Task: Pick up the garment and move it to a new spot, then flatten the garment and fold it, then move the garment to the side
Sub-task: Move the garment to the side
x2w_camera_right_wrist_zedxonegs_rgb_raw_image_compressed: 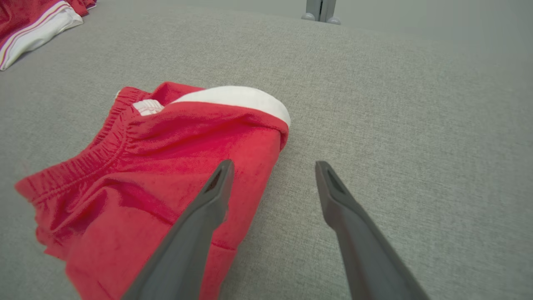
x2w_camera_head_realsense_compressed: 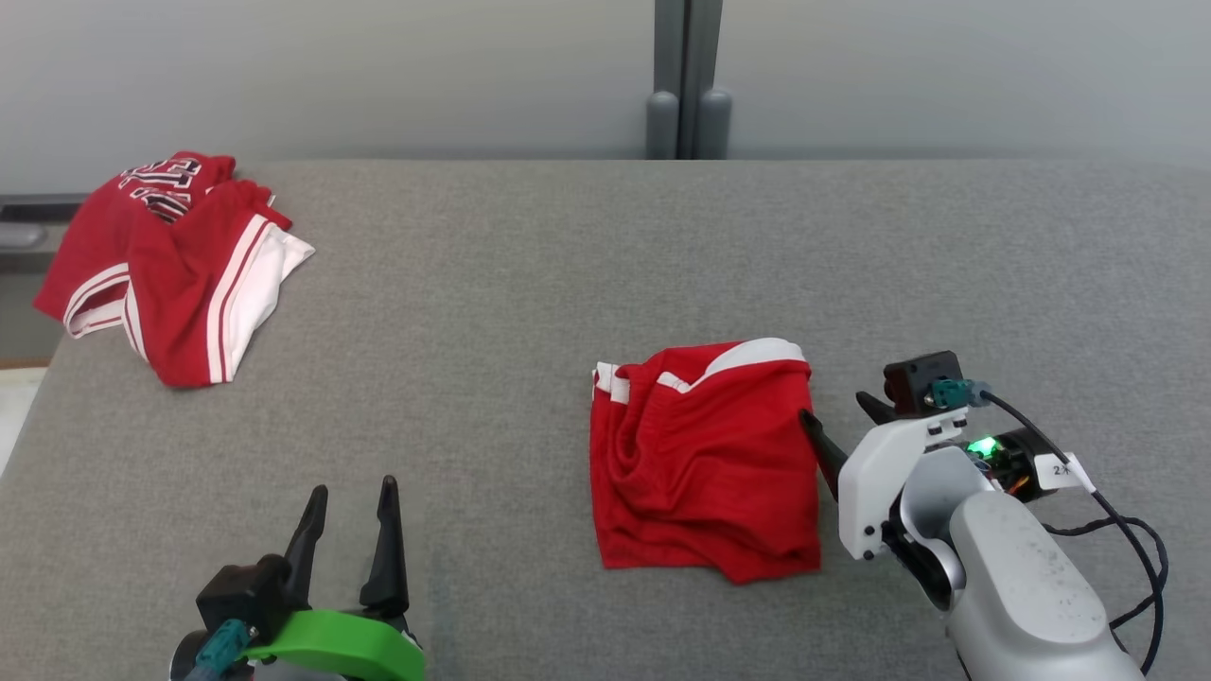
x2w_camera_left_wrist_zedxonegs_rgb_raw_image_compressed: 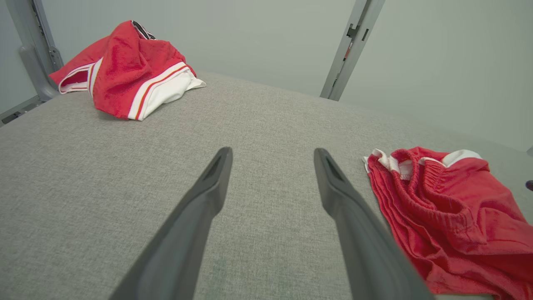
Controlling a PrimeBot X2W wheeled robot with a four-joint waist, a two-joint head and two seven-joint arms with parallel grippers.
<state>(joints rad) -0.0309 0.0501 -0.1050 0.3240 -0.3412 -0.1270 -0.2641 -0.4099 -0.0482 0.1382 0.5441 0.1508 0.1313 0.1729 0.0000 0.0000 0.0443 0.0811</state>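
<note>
Left gripper [x2w_camera_head_realsense_compressed: 354,484] held its fingers apart above the grey woven surface [x2w_camera_head_realsense_compressed: 530,284]. At far left lay a crumpled red-and-white jersey [x2w_camera_head_realsense_compressed: 170,255], its block lettering unreadable. Right of centre lay the folded red mesh shorts [x2w_camera_head_realsense_compressed: 705,463]. The right gripper [x2w_camera_head_realsense_compressed: 834,407], fingers apart, sat at their right edge, and its white wrist tag [x2w_camera_head_realsense_compressed: 1064,470] read "2".

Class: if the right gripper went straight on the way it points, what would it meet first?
Most likely the edge of the shorts: one finger of the open right gripper lies over the red cloth, the other over the bare grey surface. Depth is unclear; it might touch the surface first.
</note>
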